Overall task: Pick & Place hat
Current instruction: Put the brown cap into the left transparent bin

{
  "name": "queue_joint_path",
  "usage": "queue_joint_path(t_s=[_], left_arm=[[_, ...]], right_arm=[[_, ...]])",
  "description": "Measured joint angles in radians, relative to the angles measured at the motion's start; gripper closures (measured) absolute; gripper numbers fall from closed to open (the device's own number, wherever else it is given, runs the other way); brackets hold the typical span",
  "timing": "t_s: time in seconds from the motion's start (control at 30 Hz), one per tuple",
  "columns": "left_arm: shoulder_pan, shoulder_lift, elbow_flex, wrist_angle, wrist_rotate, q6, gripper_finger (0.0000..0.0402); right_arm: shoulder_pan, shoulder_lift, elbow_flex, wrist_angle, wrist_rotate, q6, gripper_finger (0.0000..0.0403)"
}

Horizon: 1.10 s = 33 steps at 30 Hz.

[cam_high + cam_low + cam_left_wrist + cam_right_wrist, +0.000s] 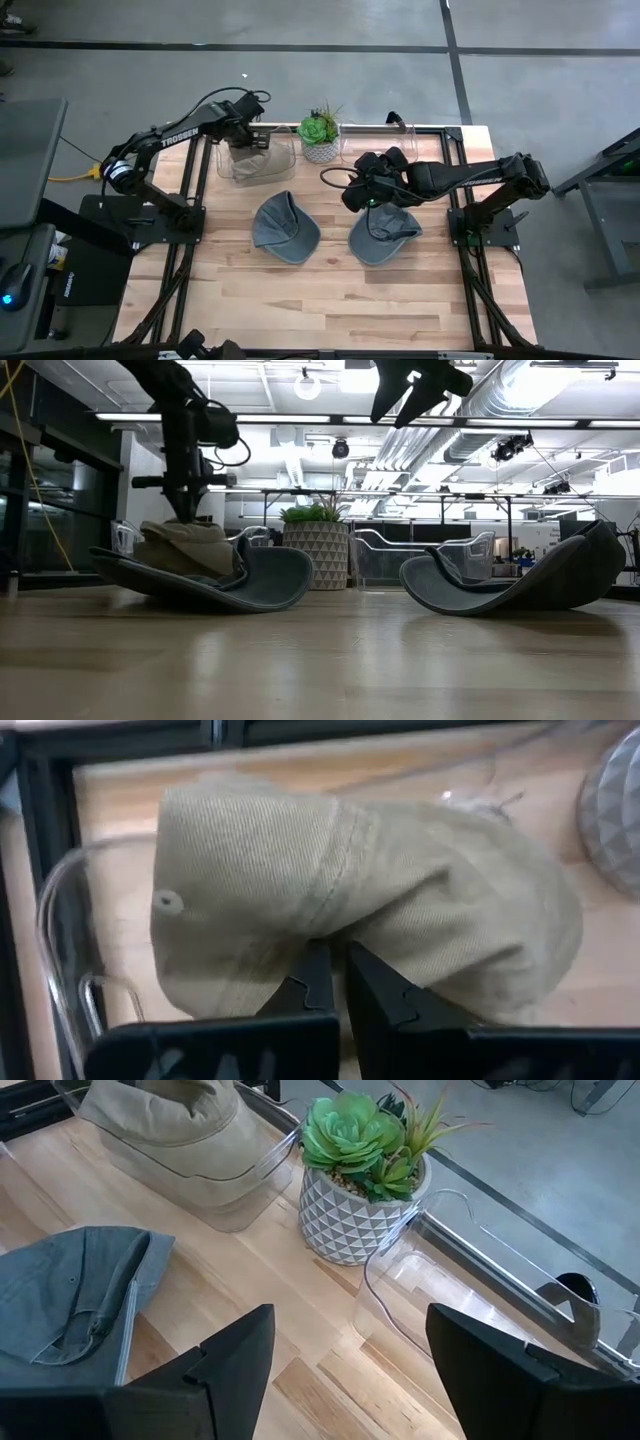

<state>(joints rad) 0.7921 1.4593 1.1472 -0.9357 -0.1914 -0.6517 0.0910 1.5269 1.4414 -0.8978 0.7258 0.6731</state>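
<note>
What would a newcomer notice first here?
Probably the two grey hats lying side by side mid-table, and the green plant at the back edge. Next, the left gripper shut on a tan hat in a clear bin beside the plant, while the right gripper hangs open above the right grey hat.

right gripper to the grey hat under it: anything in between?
Nothing visible. The right gripper hangs open above the table, over the back edge of the right grey hat, with only air below it. The potted plant and the clear bin sit farther back, off that line.
</note>
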Motion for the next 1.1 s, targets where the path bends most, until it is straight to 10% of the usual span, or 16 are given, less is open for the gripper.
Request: queue_joint_path(t_s=[1.1], left_arm=[[0.086,0.077,0.043,0.118,-0.065,-0.06,0.0401]], right_arm=[[0.0,0.0,0.0,0.001,0.002,0.003,0.0147]])
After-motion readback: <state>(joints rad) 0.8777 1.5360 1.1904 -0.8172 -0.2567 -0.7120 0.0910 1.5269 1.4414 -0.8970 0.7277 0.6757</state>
